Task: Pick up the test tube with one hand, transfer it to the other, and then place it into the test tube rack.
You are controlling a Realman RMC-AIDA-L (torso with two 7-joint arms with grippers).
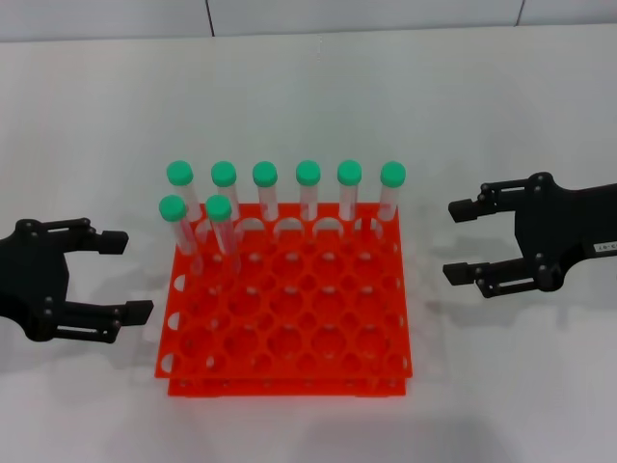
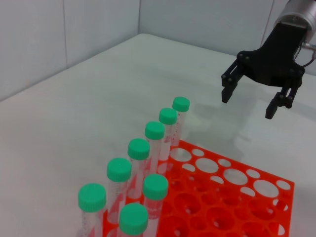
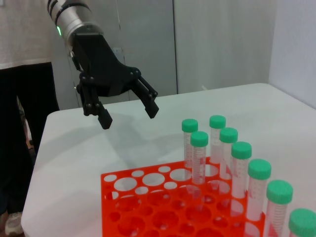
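Note:
The orange-red test tube rack (image 1: 289, 376) stands in the middle of the white table. Several clear test tubes with green caps (image 1: 265, 174) stand upright in it: a full row along the far edge and two more (image 1: 219, 208) at the left of the second row. No tube lies loose on the table or sits in a gripper. My left gripper (image 1: 138, 276) hovers left of the rack, open and empty; it also shows in the right wrist view (image 3: 129, 116). My right gripper (image 1: 449, 241) hovers right of the rack, open and empty, also in the left wrist view (image 2: 248, 104).
The rack's other holes (image 1: 318, 328) hold nothing. The white table (image 1: 308, 87) runs to a grey wall at the back. A person in dark trousers (image 3: 17, 123) stands beyond the table's edge in the right wrist view.

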